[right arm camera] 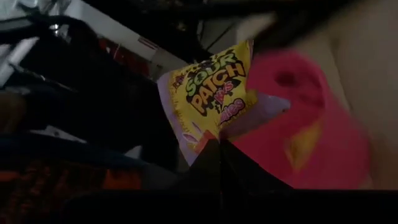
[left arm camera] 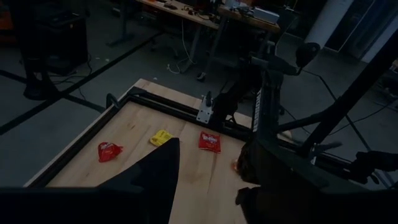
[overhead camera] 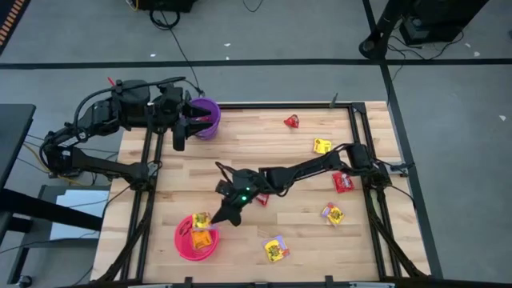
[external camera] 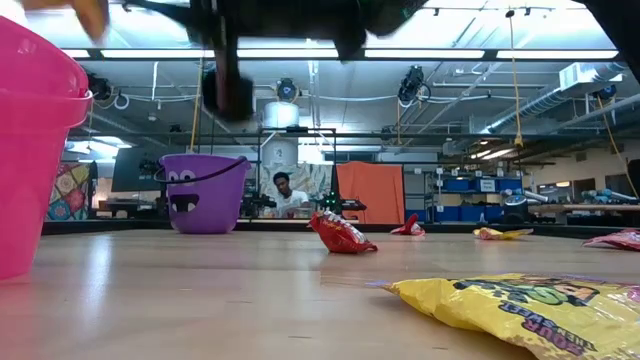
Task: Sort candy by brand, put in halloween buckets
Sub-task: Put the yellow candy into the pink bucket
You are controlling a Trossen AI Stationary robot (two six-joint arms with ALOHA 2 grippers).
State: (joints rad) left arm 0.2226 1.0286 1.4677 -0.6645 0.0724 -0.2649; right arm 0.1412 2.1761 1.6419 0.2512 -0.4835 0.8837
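A light wooden tabletop [overhead camera: 264, 160] with a black frame sits on grey floor, with black cables [overhead camera: 172, 32] trailing beyond its far edge. Across the room, a person [external camera: 287, 192] sits beside an orange panel [external camera: 370, 192]

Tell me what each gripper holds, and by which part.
Right gripper pinches a yellow candy packet by its edge, over the pink bucket. Left gripper holds nothing.

Pink bucket [external camera: 30, 150] is running off the low view's left edge, rim and base partly in view; in the right wrist view it [right arm camera: 311, 124] is blurring into a smear; yellow packet [external camera: 520, 310] is being clipped at the low view's lower right corner (print smeared, unreadable); purple bucket [overhead camera: 206, 120] is sitting half hidden under the left arm overhead.
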